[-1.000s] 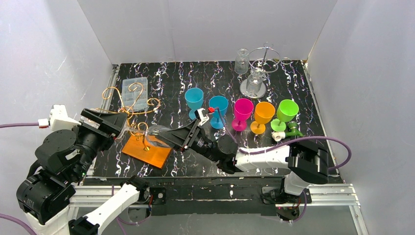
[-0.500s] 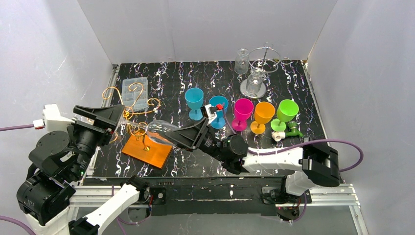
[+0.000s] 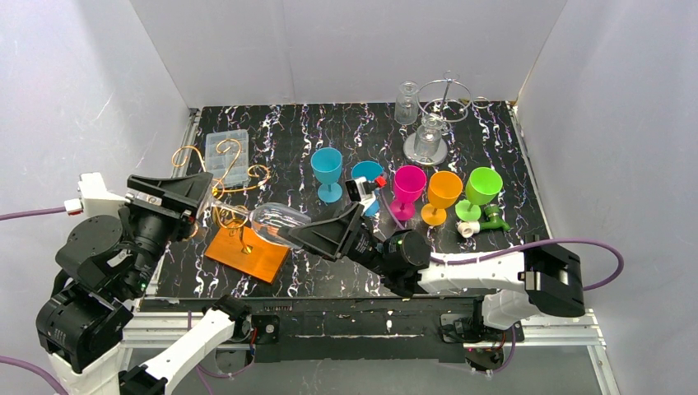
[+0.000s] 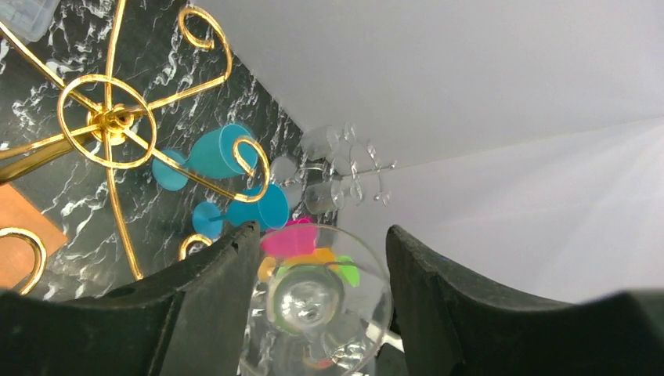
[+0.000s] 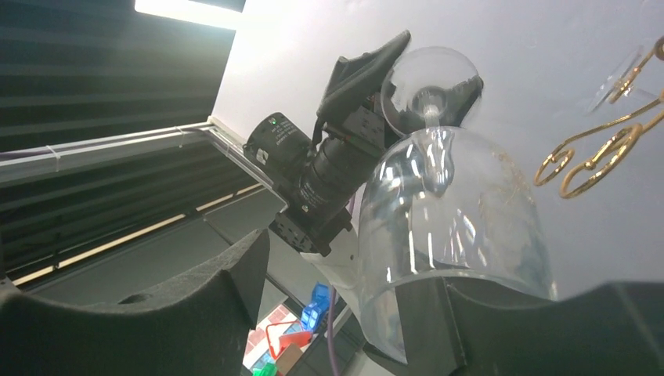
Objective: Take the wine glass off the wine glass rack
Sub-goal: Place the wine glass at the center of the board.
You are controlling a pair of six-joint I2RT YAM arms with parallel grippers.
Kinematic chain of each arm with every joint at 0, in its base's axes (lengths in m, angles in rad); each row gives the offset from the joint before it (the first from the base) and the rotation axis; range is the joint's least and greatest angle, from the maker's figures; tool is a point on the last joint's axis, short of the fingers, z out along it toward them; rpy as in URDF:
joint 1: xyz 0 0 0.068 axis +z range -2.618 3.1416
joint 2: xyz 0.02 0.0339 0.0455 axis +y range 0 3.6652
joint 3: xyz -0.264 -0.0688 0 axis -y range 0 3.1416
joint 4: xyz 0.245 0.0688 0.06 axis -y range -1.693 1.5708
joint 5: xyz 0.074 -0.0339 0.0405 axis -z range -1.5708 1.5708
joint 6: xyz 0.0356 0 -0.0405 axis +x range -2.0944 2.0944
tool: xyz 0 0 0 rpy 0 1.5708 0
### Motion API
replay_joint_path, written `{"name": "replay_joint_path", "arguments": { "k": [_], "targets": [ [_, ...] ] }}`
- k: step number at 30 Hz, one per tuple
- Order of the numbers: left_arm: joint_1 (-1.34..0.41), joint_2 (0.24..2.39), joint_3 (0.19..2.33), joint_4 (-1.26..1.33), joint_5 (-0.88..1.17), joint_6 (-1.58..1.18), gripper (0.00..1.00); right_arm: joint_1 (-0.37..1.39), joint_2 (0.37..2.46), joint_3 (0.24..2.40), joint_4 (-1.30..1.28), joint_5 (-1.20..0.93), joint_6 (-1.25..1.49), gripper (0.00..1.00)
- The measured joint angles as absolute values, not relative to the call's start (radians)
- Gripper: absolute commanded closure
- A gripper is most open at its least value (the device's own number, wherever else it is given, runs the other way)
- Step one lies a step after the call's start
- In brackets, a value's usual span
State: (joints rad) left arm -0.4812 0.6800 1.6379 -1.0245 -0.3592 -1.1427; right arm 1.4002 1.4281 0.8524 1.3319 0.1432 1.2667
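The right arm (image 3: 469, 267) lies low along the near edge of the table (image 3: 280, 123), reaching leftward with its wrist tilted upward. The right gripper (image 3: 295, 234) is spread wide at the bowl of the wine glass (image 3: 278, 224). In its wrist view the bowl overlaps one finger (image 5: 517, 329), while background shows between the bowl and the other finger, so I cannot tell whether it squeezes.

The left arm (image 3: 99, 247) is hunched at the near left corner, with its wrist pointing right. The left gripper (image 3: 202, 191) is parted just to the width of the glass's foot. The foot's rim meets both fingers (image 4: 196, 313) in its wrist view, so it has the foot in its grip.

The glass lies on its side in the air between the grippers, foot to the left and mouth to the right. It is above the orange base of the rack (image 3: 255, 257) and apart from the gold curls.

Farther back stand a row of coloured cups (image 3: 409, 183), a clear box (image 3: 226, 156) and a stand (image 3: 428, 136) holding clear glasses.
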Motion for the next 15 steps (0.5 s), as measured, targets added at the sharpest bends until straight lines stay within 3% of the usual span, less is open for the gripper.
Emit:
{"name": "replay_joint_path", "arguments": {
  "k": [6,15],
  "targets": [
    [-0.481,0.681,1.601,-1.135,-0.333,-1.073,0.66,1.401,1.391,0.836,1.303,0.155,1.232,0.73],
    [-0.482,0.686,1.59,-1.192,-0.264,-1.042,0.67,1.409,1.314,0.819,1.179,0.157,1.199,0.94]
  ]
}}
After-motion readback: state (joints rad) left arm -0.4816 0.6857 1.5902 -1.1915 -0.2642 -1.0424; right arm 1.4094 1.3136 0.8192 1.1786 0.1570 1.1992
